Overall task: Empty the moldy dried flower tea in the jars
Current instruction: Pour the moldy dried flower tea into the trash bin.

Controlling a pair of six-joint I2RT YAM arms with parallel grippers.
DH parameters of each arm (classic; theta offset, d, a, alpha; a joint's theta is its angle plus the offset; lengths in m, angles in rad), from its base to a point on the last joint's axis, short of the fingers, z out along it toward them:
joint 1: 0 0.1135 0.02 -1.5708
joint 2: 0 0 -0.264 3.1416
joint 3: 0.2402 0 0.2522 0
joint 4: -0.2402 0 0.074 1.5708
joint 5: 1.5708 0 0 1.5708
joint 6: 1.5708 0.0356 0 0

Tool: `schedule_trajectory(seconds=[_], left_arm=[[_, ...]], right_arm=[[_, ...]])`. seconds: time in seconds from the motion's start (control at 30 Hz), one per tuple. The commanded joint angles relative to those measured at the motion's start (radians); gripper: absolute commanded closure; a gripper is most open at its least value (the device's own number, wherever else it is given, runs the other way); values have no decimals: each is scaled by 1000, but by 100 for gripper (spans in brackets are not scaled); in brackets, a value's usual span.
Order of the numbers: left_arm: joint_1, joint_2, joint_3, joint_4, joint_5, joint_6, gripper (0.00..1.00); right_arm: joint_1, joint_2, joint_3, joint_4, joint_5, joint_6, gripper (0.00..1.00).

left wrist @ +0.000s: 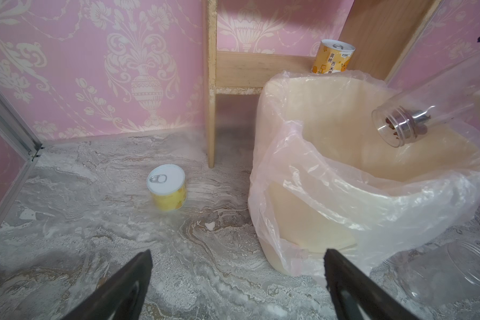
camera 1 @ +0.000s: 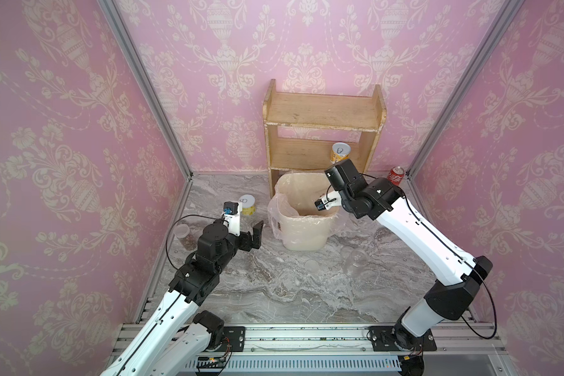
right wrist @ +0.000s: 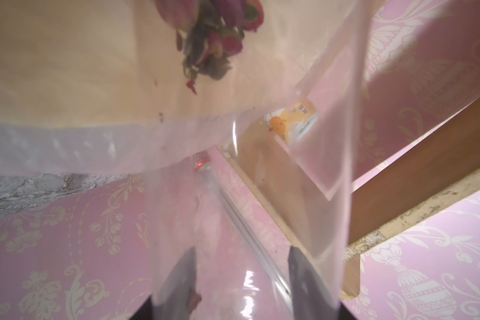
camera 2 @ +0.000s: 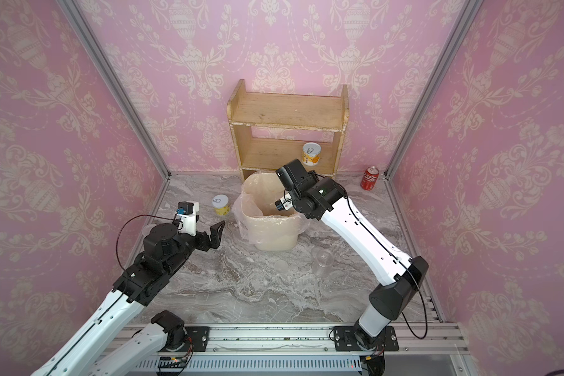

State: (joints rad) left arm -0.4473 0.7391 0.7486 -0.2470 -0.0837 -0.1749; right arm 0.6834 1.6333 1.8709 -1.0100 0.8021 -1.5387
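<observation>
In both top views the left gripper (camera 1: 256,232) (camera 2: 216,234) hangs above the table (camera 1: 274,293) beside the bin (camera 1: 303,237) (camera 2: 274,237), its fingers spread wide and holding nothing. Behind the left arm stands a full jar (camera 1: 184,236), lid on, with brown tea showing through its wall. The right arm (camera 1: 420,234) reaches over the bin's mouth; its fingers are hidden here. An empty jar (camera 1: 355,262) (camera 2: 321,260) sits on the table on the bin's near side, with a loose lid (camera 1: 311,265) (camera 2: 281,265) just beside it. A tin (camera 1: 248,205) stands left of the bin, a shelf tin (camera 1: 341,153) sits on the lower board of the shelf (camera 1: 323,110), and a cola can (camera 1: 396,175) stands in the far right corner.

The left wrist view shows the two dark fingers (left wrist: 122,288) far apart over bare table. The held jar (left wrist: 432,105) is tilted mouth-down over the bin's liner (left wrist: 316,177), with a few bits of tea (left wrist: 394,130) at its neck. The tin (left wrist: 166,188) and shelf tin (left wrist: 333,58) are in view, and the empty jar (left wrist: 455,268) shows at the edge.

In the right wrist view the right gripper (right wrist: 240,277) is clamped on the held jar (right wrist: 261,194), a finger on each side of its clear wall. A clump of pink and green tea (right wrist: 216,36) lies toward the mouth end, with the bin's pale inside behind it.
</observation>
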Motion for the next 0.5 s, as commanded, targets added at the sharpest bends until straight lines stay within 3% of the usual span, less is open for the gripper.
schedule_trajectory(seconds=[0.0,0.47], left_arm=[[7,-12,-9,13,18,-21,1],[7,-11,-9,14,18,-20,1]], right_arm=[[8,14,33,-16,19,-28,98],[10,27,40,-12,17,-50,98]])
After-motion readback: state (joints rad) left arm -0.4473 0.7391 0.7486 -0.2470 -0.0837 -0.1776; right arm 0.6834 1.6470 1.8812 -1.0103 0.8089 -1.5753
